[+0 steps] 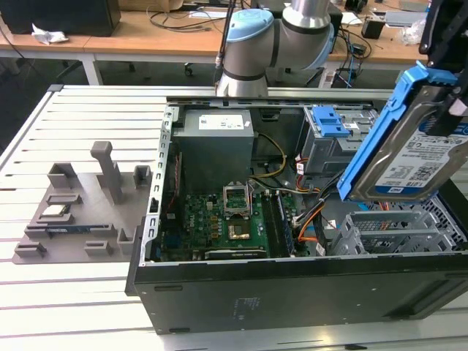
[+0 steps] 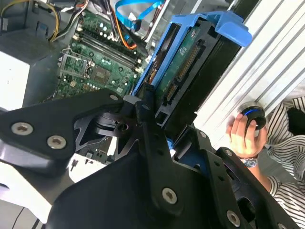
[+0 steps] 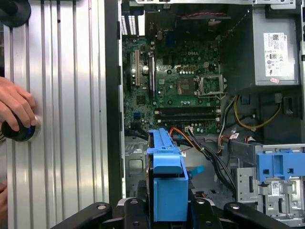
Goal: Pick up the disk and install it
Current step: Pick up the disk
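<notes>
Open case (image 1: 292, 296) on its side on the table (image 1: 88, 307), with the disk (image 1: 409, 164) aloft over the case's drive-cage (image 1: 395, 230) end and touching no part of the case.

End effector (image 1: 446, 110) closed on the disk's upper part, one finger across the labelled face. In the second wrist view, end effector (image 2: 151, 110) clamped on the disk (image 2: 183, 71) from both flat sides, jaws narrowed to the disk's thickness. Same hold in the first wrist view: disk (image 3: 167, 181) edge-on between the linkages of the end effector (image 3: 167, 212), jutting straight out from it toward the case interior.

Disk steeply tilted, standing on a long edge, not lying flat. Long axis slanting from a low end over the case's cable bundle to a high end out past the case wall at the exterior view's right. Blue frame (image 1: 380, 131) along the raised edge, its tab at the high end. Labelled face toward the exterior camera; green circuit-board face open to the second wrist view.

Judged from this pose: pick-up done, installing not yet done, with the disk above the cage and tilted against the cage's level floor.

Outside the case, well apart from the disk, a person's hand (image 3: 16, 107) on a round knob (image 3: 19, 131) on the table.
</notes>
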### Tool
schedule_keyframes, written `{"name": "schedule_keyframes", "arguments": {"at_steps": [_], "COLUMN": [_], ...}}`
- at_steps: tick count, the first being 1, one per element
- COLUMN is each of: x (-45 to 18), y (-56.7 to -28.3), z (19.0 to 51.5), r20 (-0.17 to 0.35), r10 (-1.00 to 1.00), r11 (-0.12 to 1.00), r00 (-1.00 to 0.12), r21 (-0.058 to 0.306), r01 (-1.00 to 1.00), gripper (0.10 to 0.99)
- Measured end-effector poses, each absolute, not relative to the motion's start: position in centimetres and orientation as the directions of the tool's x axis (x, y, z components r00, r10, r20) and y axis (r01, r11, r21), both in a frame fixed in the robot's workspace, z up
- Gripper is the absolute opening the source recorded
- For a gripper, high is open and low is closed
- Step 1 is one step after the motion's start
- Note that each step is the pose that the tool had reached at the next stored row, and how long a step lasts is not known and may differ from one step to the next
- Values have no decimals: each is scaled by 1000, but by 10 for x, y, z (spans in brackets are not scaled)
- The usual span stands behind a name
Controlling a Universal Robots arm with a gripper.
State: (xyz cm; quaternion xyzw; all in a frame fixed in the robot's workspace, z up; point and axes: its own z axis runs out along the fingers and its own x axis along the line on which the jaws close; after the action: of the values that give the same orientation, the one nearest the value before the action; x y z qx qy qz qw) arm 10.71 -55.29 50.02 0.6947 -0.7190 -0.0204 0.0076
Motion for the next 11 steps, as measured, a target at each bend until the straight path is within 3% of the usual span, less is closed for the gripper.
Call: {"name": "schedule_keyframes", "arguments": {"at_steps": [11], "x": [140], "y": [-553], "z": [500], "r20": [-17], "r10": [-999], "r11": [34], "r00": [-35], "r21": [42], "r01": [-999], "gripper": [365]}}
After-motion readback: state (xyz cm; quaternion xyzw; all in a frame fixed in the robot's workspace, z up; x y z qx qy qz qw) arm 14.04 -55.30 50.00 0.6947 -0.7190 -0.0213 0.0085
